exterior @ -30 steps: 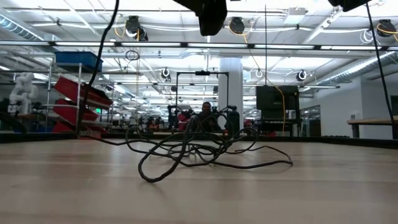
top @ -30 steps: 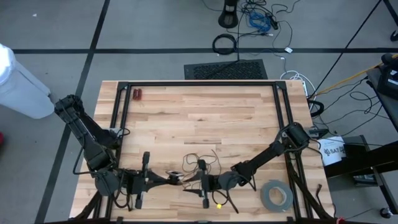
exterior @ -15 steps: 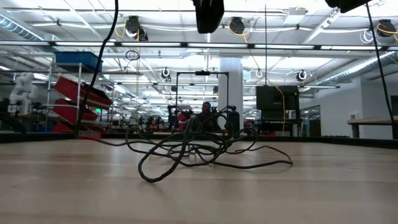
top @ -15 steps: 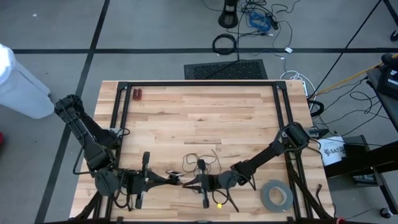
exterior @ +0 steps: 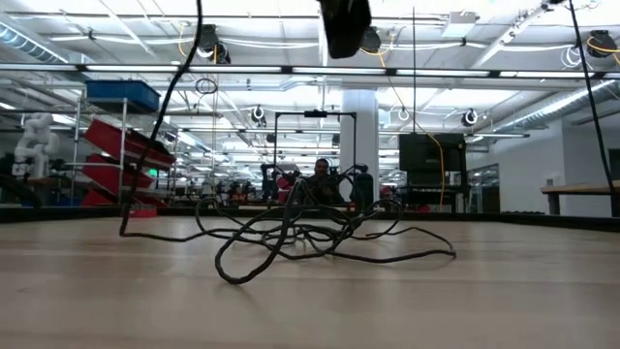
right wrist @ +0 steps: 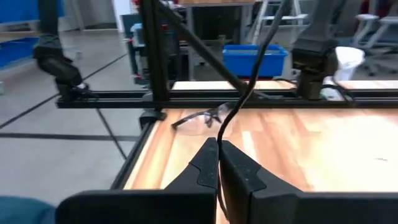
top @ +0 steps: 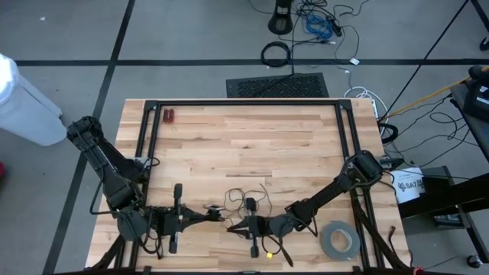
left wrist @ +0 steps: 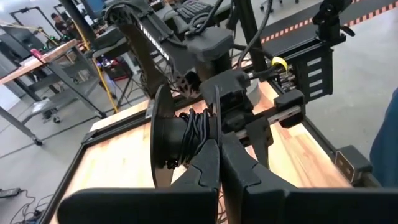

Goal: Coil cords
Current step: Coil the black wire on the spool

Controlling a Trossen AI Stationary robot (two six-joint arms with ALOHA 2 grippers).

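Cords (exterior: pixel 310 228) lie as one thin black tangle on the near half of the table (top: pixel 244 145), just beyond the two grippers and roughly midway between left and right. You can see in the low view that the heap spreads wider left to right than it rises, with a loop trailing off to the right and one strand climbing from the left side up out of the top of the picture. That rising strand is your key relation: the right wrist view shows a single black strand (right wrist: pixel 239 99) coming straight out from between the right gripper's (right wrist: pixel 218 149) fingertips, so its jaws are pressed together on the cord, and the free length runs up from it back past the wrist camera and also hangs down below. Your right gripper sits at the near edge just right of centre, with the tangle just beyond it. Your left gripper (left wrist: pixel 219 149) sits opposite, near edge left of centre, tips pointing right toward its partner, fingers together; whether it pinches any cord you cannot tell. Straight ahead of it you see cord wound around a black spool at its fingertips. Grey tape roll (top: pixel 339 240) rests well right of the work.
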